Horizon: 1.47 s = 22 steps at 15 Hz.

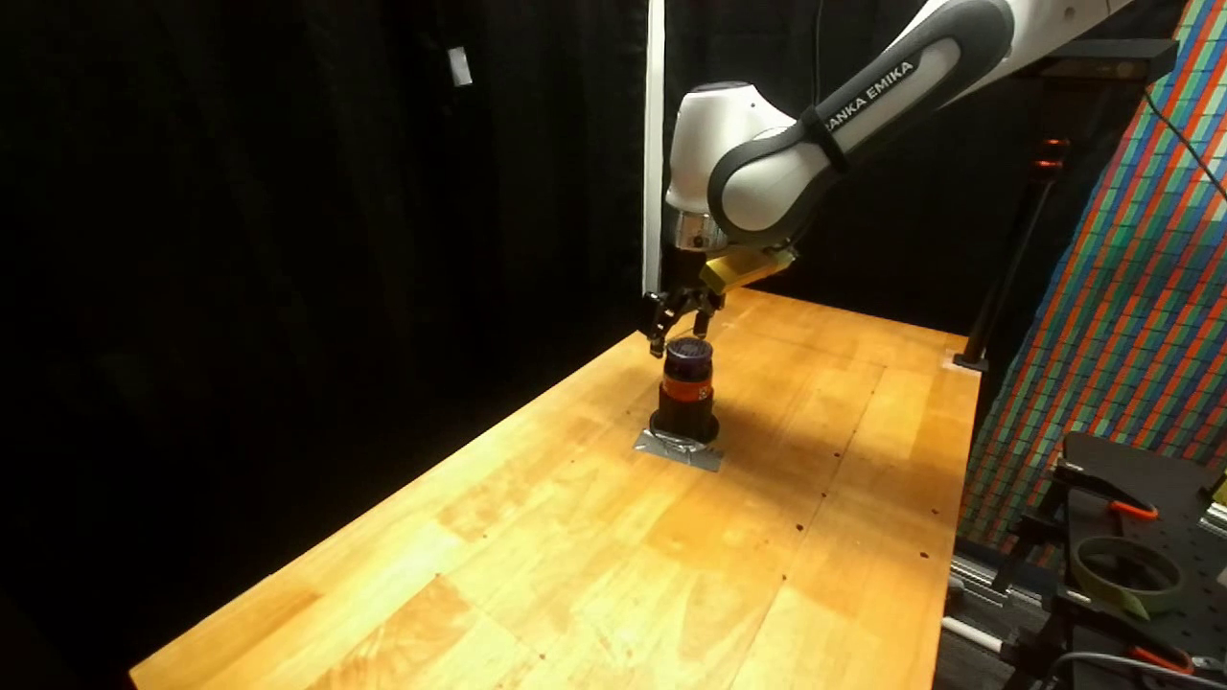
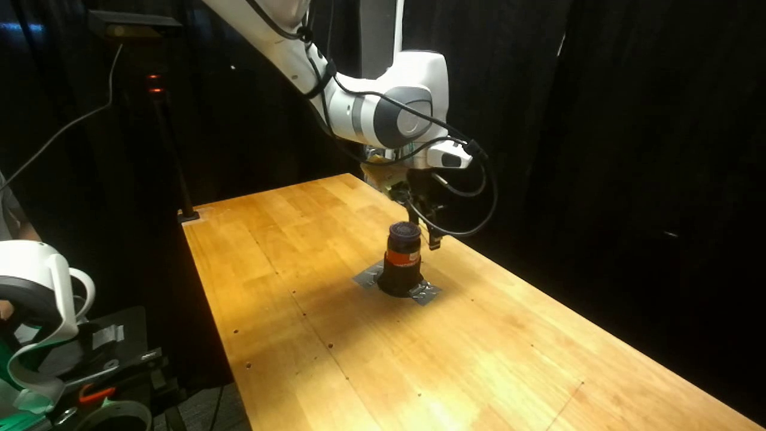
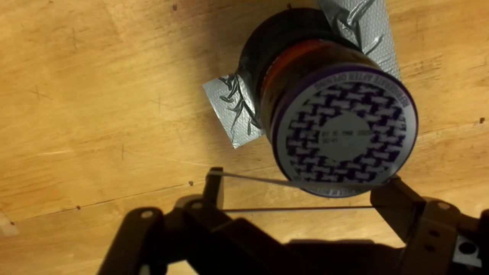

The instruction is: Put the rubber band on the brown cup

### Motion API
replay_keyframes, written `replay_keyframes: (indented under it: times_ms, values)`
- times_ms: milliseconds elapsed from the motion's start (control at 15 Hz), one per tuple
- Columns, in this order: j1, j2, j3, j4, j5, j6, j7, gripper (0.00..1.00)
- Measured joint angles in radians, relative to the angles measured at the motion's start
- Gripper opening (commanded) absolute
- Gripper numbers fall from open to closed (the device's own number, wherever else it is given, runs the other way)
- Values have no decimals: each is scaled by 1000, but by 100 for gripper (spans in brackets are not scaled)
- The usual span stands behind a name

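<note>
Downward, the tool (image 1: pixel 679 342) (fingers (image 3: pixel 214 191) apart, rubber band (image 3: pixel 259 179) taut) near the cup (image 1: pixel 687 389).

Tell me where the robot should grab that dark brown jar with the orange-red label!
Probably by opposite sides of its round, purple-rimmed lid, coming down from above: the jar stands upright, lid on top, and below its label is a black, flared base with silver tape.

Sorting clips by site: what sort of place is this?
Most likely a robotics lab: a white-and-grey jointed robot arm reaches over a long pale wooden table, with black cloth curtains hung behind both.
</note>
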State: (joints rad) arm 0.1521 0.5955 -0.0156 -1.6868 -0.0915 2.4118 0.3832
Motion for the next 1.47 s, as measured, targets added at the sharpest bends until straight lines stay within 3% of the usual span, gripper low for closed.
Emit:
replay_keyframes:
  times_ms: [933, 1267, 1467]
  values:
    - [0, -47, 18, -9, 80, -173, -3, 100]
    - [-20, -61, 47, -22, 173, -284, -55, 100]
    - [-30, -62, 50, -44, 197, -286, -63, 100]
